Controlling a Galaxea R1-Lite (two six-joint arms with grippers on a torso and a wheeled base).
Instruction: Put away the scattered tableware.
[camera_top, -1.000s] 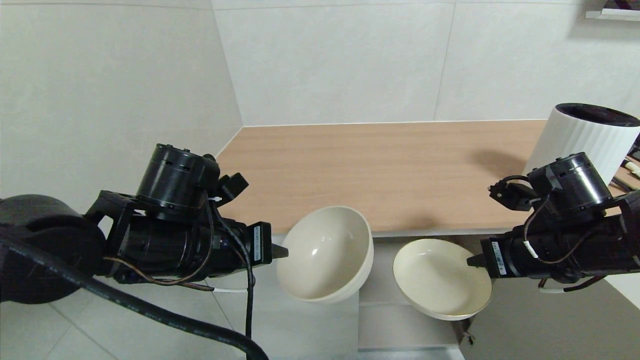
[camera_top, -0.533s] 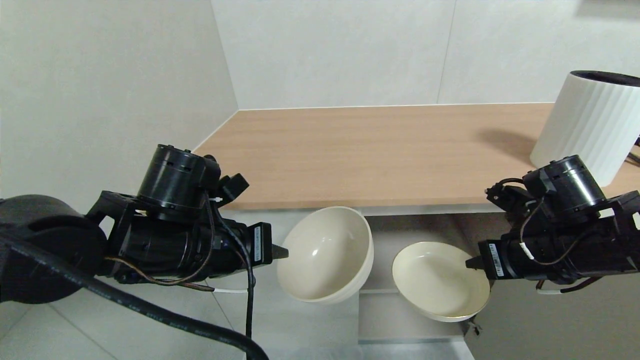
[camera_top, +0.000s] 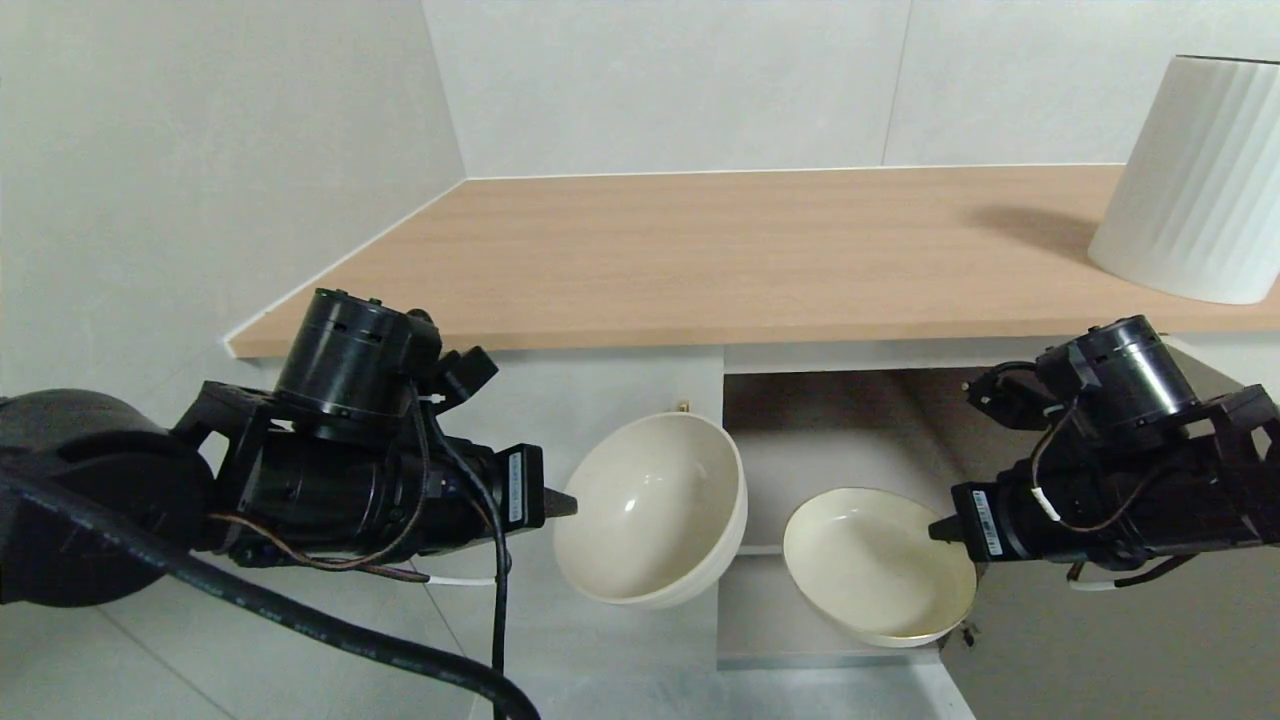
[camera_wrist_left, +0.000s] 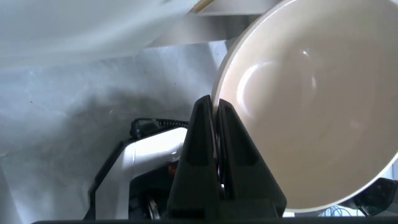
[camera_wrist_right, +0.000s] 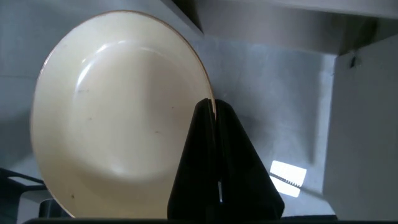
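A deep cream bowl (camera_top: 650, 510) hangs in the air below the counter's front edge, my left gripper (camera_top: 562, 505) shut on its rim. In the left wrist view the fingers (camera_wrist_left: 214, 124) pinch the bowl (camera_wrist_left: 311, 106) at its rim. To its right a shallow cream plate (camera_top: 878, 565) is held the same way, with my right gripper (camera_top: 940, 527) shut on its rim. The right wrist view has the plate (camera_wrist_right: 118, 112) with the fingers (camera_wrist_right: 214, 118) clamped on its edge. The plate hangs in front of an open cabinet (camera_top: 830, 420) under the counter, the bowl mostly in front of the shut door to the left.
A wooden counter (camera_top: 720, 250) runs across the back, with a white ribbed cylinder (camera_top: 1195, 180) at its right end. A shut cabinet door (camera_top: 600, 390) is to the left of the opening. Grey tiled floor (camera_top: 150, 660) lies below, and tiled walls stand behind and to the left.
The head camera has dropped, so the counter now sits higher in the picture and the open cabinet shows. Both grippers keep their hold on the bowl and plate.
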